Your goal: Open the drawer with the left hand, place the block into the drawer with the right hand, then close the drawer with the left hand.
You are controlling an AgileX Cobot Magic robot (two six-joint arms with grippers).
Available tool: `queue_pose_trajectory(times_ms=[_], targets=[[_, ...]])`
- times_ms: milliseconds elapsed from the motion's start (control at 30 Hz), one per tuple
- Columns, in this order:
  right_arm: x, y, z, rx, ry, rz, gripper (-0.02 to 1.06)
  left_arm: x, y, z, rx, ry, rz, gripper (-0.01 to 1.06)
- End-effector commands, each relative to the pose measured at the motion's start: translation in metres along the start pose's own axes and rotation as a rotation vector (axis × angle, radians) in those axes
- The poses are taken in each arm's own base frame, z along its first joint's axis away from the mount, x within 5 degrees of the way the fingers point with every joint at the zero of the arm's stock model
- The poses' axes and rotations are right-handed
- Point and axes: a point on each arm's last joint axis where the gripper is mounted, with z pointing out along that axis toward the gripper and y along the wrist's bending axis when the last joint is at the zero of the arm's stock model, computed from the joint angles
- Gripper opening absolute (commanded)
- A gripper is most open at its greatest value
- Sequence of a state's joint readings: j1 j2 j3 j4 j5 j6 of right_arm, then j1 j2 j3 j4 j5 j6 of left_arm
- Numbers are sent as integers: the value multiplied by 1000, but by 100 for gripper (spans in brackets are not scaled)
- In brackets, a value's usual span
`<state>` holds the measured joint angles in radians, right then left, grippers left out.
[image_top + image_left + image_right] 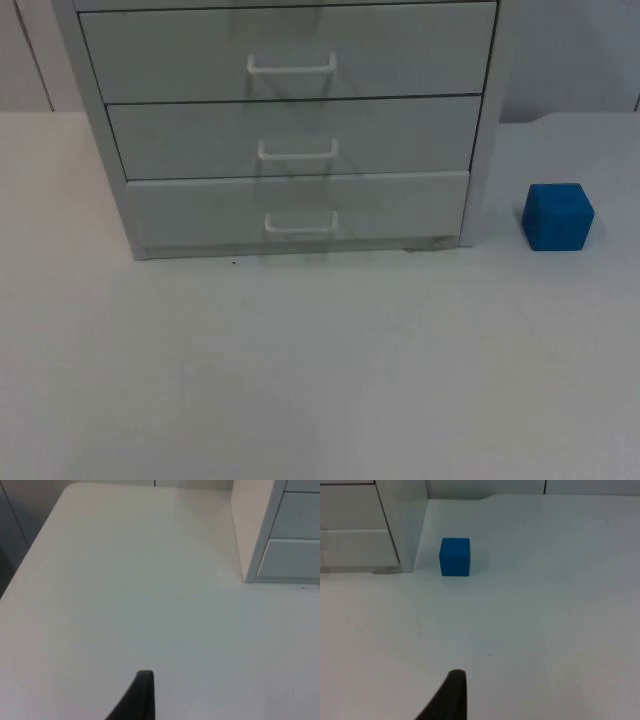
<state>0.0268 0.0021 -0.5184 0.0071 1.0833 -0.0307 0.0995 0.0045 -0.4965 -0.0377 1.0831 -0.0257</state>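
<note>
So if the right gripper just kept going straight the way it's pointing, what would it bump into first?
Probably the blue block, which stands on the white table beside the drawer cabinet. The stretch between looks free, though depth is hard to judge.

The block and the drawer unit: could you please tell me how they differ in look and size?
The block is a small, plain blue cube; the drawer unit is much larger, pale grey, with three shut drawers, each with a white handle. The block sits apart, to the right of the unit. Both rest on the white table.
</note>
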Motion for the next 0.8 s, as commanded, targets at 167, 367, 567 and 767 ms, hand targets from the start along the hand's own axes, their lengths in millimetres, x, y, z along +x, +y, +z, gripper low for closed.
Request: queue_pose_trajectory(times_ms=[167, 367, 567, 767], targets=[[-27, -1, 3, 12, -22, -23, 105, -3, 0, 3, 3, 7, -3, 105], [-62, -2, 32, 5, 0, -17, 105, -26, -1, 18, 6, 55, -11, 105], [-82, -3, 65, 3, 73, -16, 105, -50, -3, 38, 22, 51, -32, 105], [-86, -4, 95, -1, 175, -15, 105, -68, -3, 58, 16, 109, -37, 105]])
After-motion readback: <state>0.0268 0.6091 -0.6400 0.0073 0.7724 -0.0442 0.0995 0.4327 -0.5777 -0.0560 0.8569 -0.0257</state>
